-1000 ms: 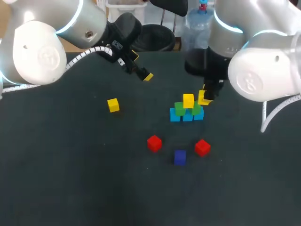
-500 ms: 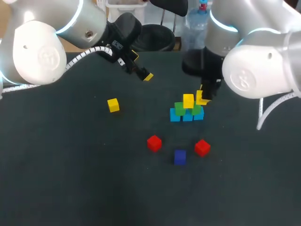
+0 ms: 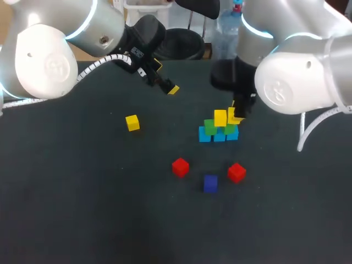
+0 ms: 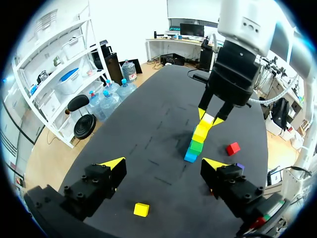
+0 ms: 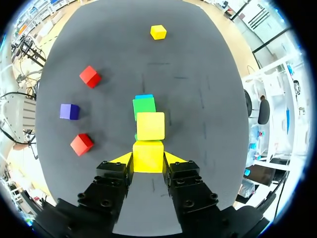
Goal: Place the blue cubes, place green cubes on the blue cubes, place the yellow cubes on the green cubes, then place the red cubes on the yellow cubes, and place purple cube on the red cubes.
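Over the stack's right end, the right gripper pinches the held yellow cube between both fingers, just beside the placed yellow cube, which sits on the green cubes. The green cubes rest on the row of blue cubes, which stands on the dark table. Whether the held yellow cube touches the green layer beneath it cannot be told. In front of the stack and apart from it lie a first red cube and a second red cube. The purple cube lies between them, slightly farther from the stack. A loose yellow cube lies well off to the stack's left. The left gripper hangs behind and to the left of the stack, well apart from it, with its fingers spread wide.
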Controlling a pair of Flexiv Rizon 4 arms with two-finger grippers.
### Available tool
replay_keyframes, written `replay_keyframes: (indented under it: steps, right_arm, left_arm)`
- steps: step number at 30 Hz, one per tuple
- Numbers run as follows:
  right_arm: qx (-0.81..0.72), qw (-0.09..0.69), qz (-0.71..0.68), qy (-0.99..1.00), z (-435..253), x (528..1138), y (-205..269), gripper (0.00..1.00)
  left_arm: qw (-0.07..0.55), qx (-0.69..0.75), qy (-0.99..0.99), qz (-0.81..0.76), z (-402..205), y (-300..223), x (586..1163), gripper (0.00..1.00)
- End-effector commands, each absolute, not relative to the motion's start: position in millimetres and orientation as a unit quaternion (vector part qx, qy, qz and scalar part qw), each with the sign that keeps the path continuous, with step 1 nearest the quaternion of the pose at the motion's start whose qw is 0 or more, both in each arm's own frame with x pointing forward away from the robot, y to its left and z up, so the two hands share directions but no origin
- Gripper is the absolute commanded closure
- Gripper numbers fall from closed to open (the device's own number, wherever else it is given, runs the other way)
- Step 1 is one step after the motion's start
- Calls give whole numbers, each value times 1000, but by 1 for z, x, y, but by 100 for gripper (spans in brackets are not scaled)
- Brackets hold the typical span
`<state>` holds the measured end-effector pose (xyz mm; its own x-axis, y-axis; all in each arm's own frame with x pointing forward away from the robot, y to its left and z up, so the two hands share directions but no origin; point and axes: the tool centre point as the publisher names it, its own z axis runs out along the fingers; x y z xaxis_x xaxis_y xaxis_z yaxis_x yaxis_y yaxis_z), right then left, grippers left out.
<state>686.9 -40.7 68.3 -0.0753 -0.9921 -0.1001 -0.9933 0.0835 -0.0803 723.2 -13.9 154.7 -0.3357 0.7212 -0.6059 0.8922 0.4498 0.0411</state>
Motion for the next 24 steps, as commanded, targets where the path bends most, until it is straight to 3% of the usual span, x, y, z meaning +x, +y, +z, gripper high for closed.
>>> replay_keyframes:
  steps: [1,24]
  right_arm:
    - [-677,62,6,734,67,690,-39,100]
    - [-681,49,10,731,63,691,-39,100]
  left_arm:
    - [281,501,805,-149,155,-15,724,0]
    - [281,501,805,-149,155,-15,724,0]
